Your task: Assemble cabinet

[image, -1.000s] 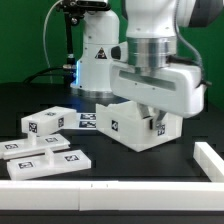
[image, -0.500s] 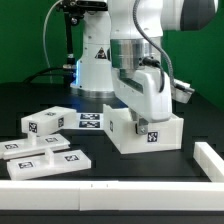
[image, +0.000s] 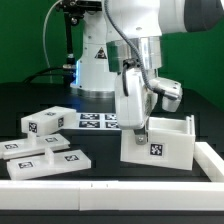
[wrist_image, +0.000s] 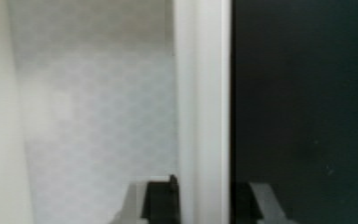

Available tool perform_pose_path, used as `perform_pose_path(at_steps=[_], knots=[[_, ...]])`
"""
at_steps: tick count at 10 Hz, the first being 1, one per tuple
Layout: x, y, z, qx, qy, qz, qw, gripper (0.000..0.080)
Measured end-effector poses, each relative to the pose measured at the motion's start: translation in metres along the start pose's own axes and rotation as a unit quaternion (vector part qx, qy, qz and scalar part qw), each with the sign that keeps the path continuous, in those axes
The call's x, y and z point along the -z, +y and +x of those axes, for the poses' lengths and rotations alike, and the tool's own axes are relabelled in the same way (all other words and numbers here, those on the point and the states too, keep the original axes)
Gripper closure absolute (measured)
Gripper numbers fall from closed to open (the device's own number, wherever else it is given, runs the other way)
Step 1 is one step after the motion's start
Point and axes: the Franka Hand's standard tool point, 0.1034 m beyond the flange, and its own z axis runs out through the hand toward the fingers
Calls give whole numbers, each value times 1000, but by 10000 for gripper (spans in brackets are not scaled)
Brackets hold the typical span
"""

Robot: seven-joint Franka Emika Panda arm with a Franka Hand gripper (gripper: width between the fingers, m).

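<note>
The cabinet (image: 162,146) is an open white box with a square tag on its front face. It stands on the black table at the exterior view's right, close to the white border rail. My gripper (image: 137,127) comes down over the box's front wall and is shut on that wall. In the wrist view the white wall (wrist_image: 202,100) runs up between my two dark fingers (wrist_image: 158,202), with the gripper (wrist_image: 208,205) clamped across it. The box's pale inner face (wrist_image: 87,110) lies on one side and the black table on the other.
Three loose white tagged panels (image: 48,122) (image: 30,143) (image: 45,159) lie at the exterior view's left. The marker board (image: 95,121) lies behind them. A white border rail runs along the front (image: 60,190) and the right (image: 212,160). The white robot base (image: 100,60) stands at the back.
My gripper has carried the cabinet box toward the exterior view's right and front, turning it so its tagged face now points forward. The loose panels have not moved.
</note>
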Motion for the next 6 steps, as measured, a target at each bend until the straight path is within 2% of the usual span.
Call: perform_pose_path(at_steps=[3, 4, 6], knots=[[0, -1, -1, 6, 0, 0, 1000, 709], [-2, -15, -10, 41, 2, -1, 999, 709], [-6, -52, -23, 96, 7, 29, 995, 703]])
